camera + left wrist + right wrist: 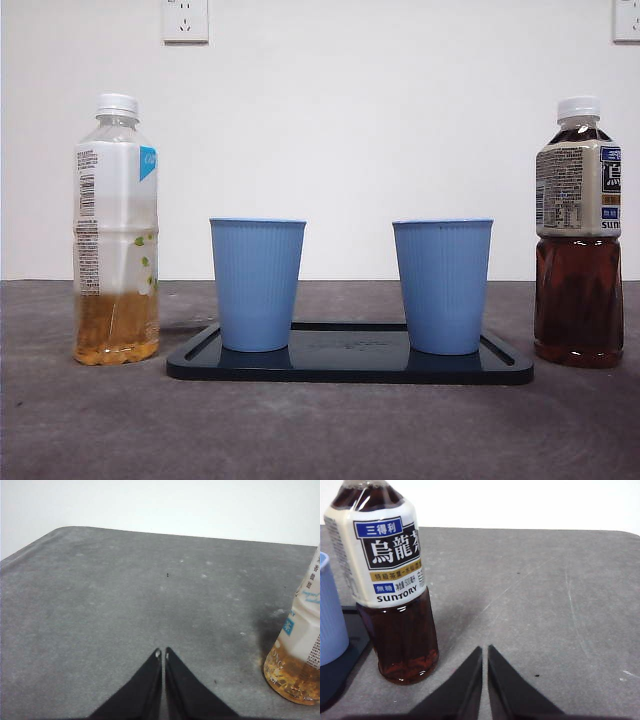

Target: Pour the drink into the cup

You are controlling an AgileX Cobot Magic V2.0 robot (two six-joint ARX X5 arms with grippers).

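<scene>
"SUNTORY" on dark tea bottle (390, 580)

you have the tray (350, 368) mid-table with two cups (257, 284) (441, 286) on it; one bottle (116, 230) stands left of the tray, another bottle (579, 233) right.

The front view sits low, at about the height of the bench (320, 430), and looks level across it toward a white wall (350, 120), close enough that the tray (350, 365) with its two blue cups fills the middle. The left wrist view looks down and forward over the left hand (163, 654) onto bare bench, catching the pale tea bottle (297, 665) at its edge; the front view shows that same bottle (116, 230). The right wrist view looks past the right hand (485, 650), very near the dark tea bottle (395, 590), shared with the front view (579, 235), along with one cup (330, 615).
</scene>
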